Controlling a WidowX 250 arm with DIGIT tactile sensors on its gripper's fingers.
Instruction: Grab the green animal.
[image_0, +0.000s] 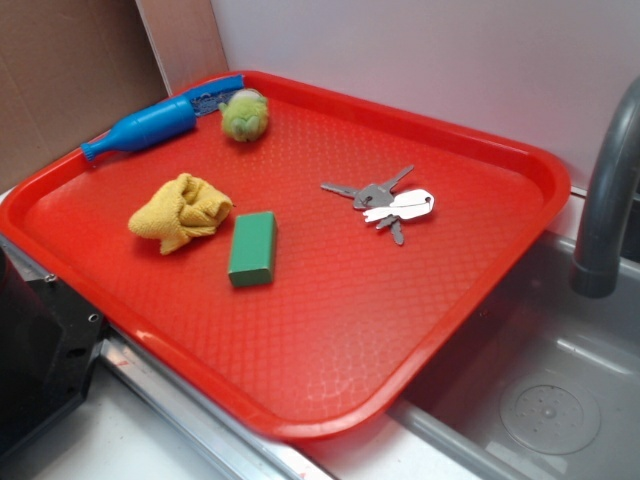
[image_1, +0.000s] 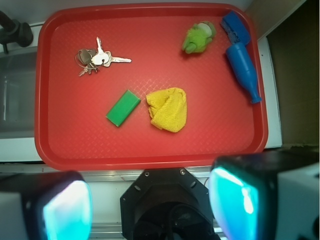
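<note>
The green animal (image_0: 244, 115) (image_1: 198, 38), a small fuzzy yellow-green plush with a pale patch, lies at the far corner of the red tray (image_0: 330, 400) (image_1: 150, 157), touching or nearly touching the blue brush. My gripper (image_1: 150, 207) shows only in the wrist view, high above the tray's near edge and well away from the plush. Its two fingers (image_1: 235, 202) stand wide apart with nothing between them. In the exterior view the gripper is out of frame.
On the tray also lie a blue brush (image_0: 150, 125) (image_1: 242, 57), a mustard-yellow cloth (image_0: 182, 210) (image_1: 168, 108), a dark green block (image_0: 253, 247) (image_1: 123, 107) and a bunch of keys (image_0: 385, 203) (image_1: 97, 60). A grey faucet (image_0: 610, 190) and sink (image_0: 540, 400) are beside the tray.
</note>
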